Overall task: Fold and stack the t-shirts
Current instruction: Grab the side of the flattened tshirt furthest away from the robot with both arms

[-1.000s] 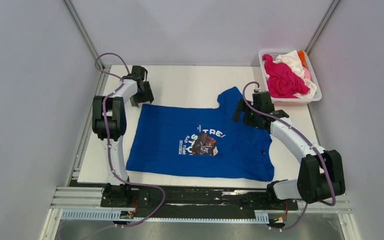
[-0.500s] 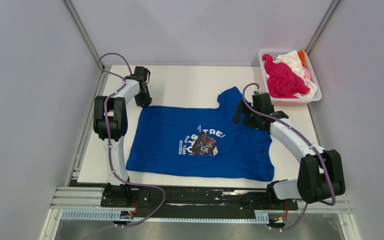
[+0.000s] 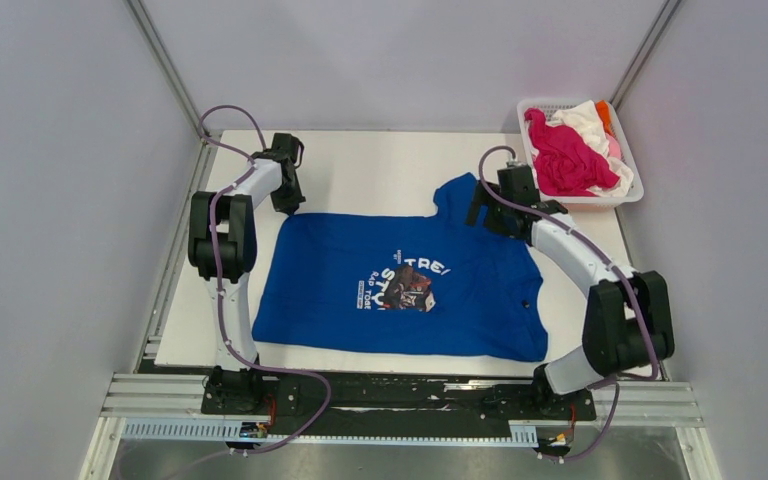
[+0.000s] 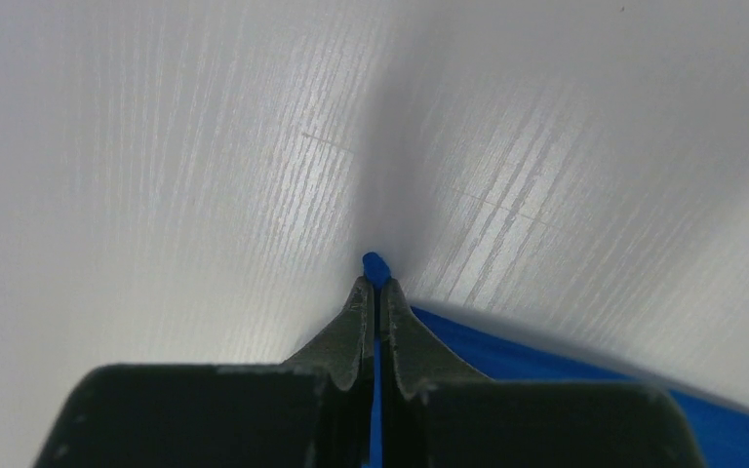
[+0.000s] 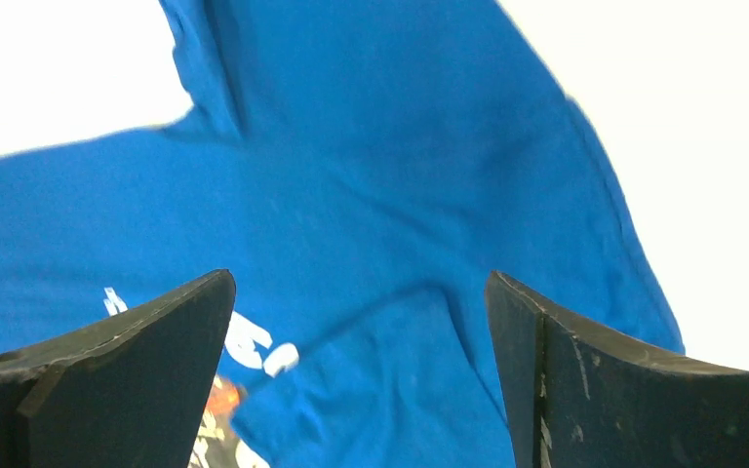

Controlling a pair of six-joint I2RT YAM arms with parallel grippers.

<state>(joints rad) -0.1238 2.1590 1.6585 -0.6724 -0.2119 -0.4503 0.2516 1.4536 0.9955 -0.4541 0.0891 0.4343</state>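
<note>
Top external view: the royal blue t-shirt [image 3: 460, 300] lies spread print-up on the white table [image 3: 380, 165], with its round chest print [image 3: 407, 283] near the middle of the cloth. The left gripper [image 3: 289, 207] sits at the shirt's far left corner, and the right gripper [image 3: 480, 215] hangs over the far right sleeve. A white slatted basket [image 3: 535, 103] stands at the table's far right corner and holds a crumpled magenta shirt [image 3: 560, 160], a white shirt [image 3: 585, 118], an orange shirt [image 3: 603, 112] and a pink shirt [image 3: 614, 148]. Left wrist view: the left gripper's fingers [image 4: 356, 322] are pressed together on a small fold of the blue cloth, a nub of it poking out past the tips, low against the table. Right wrist view: the right gripper's two fingers [image 5: 156, 341] stand wide apart with nothing between them. They are above the blue sleeve, and part of the white lettering [image 5: 263, 351] shows below.
</note>
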